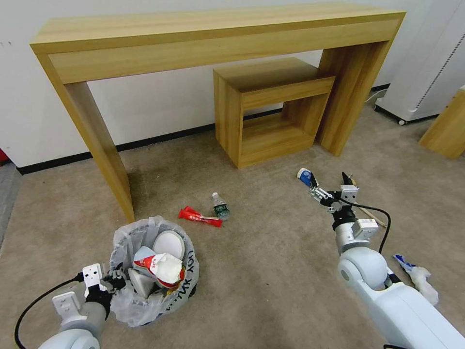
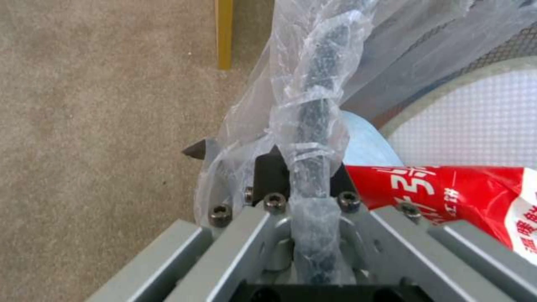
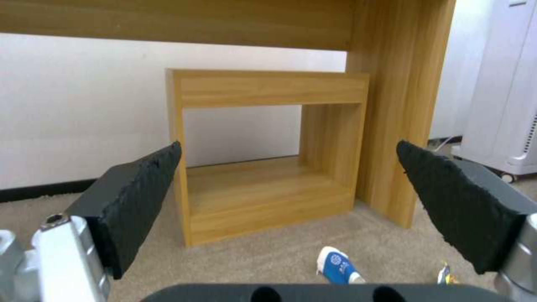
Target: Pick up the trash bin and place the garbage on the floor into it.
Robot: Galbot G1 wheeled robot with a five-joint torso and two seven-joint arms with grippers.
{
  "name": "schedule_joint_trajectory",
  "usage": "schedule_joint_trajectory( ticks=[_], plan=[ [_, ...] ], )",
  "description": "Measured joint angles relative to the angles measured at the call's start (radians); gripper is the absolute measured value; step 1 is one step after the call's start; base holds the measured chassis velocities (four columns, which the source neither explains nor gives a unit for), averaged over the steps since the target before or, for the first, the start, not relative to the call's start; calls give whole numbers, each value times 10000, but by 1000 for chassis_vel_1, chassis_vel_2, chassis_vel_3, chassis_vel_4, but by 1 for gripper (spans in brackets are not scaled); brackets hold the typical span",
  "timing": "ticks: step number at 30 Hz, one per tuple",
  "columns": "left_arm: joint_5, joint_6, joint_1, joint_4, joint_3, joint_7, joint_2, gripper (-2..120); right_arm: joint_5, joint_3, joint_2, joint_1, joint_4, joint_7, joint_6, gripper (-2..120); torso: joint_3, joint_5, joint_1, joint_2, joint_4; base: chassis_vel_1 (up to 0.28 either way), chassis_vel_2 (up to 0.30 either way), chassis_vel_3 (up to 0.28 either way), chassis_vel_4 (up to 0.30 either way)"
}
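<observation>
Beige carpet (image 1: 271,271) covers the room. White wall (image 1: 160,106) at the far side, with black skirting (image 1: 160,138) along its foot. A tall wooden console (image 1: 213,39) stands against the wall. A low wooden open-fronted stool (image 1: 264,111) sits under the console's right end. White appliance (image 1: 426,63) at far right.

The head camera looks down from above onto beige carpet (image 1: 271,271) before a wooden console table (image 1: 218,39). The left wrist camera sits tight against the trash bin (image 2: 313,109) rim. The right wrist camera looks low and level toward the table's small shelf unit (image 3: 263,155), also in the head view.
</observation>
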Motion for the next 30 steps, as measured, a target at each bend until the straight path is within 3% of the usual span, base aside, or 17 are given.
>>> schedule_joint_trajectory(
  ticks=[17, 30],
  plan=[
    [118, -80, 59, -65, 13, 14, -99, 0, -39, -62, -54, -19, -17, -300, 311, 98, 0, -4, 0, 0, 4, 178, 161, -171, -171],
    [117, -96, 37, -129, -9, 34, -148, 0, -121, -15, -87, -58, 13, -460, 551, 100, -1, -1, -1, 0, -1, -19, -14, 14, 1]
  ],
)
